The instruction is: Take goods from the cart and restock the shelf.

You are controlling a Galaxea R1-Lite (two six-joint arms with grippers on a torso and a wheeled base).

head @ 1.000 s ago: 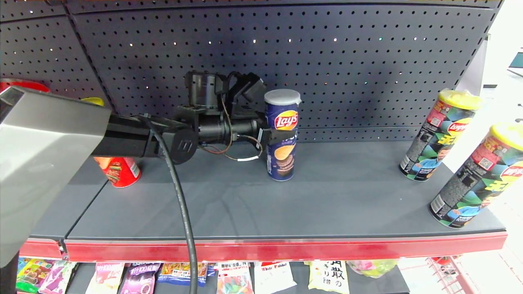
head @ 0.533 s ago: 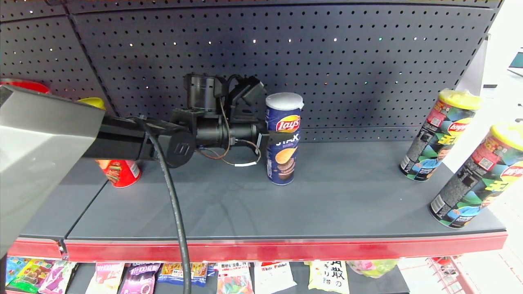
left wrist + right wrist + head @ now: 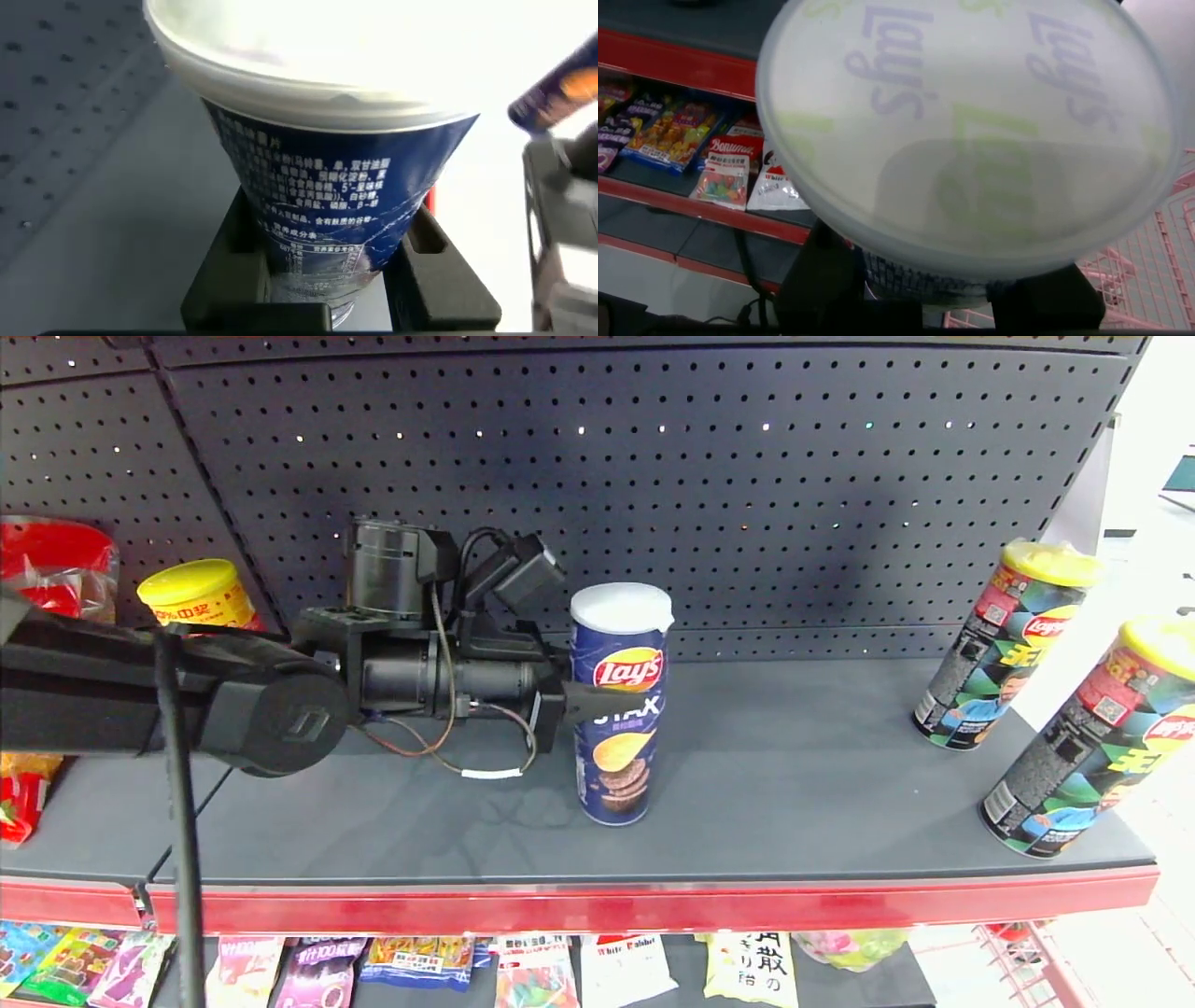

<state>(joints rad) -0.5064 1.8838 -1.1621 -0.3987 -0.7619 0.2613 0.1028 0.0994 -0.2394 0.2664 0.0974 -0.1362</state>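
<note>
1. Left hand is clamped round the middle of the blue can, with a dark finger pressed on its side. The left wrist view agrees: the hand is pinching the can below its white lid.
2. The can is upright at the fingertips, base down at the shelf board. It's nearer the red front lip than the pegboard. Can't tell if the base actually touches.
3. Right hand is gripping a clear-lid can, with a finger either side of the body.
4. Beyond the right hand there are snack packs on lower shelves, with the pink wire cart off to the side.
5. Past the blue can from the left hand, well apart from it, are two yellow-lid cans at the shelf's far end.
6. Back along the arm from the left hand are a yellow tub and, further along, a red packet, both against the pegboard.
</note>
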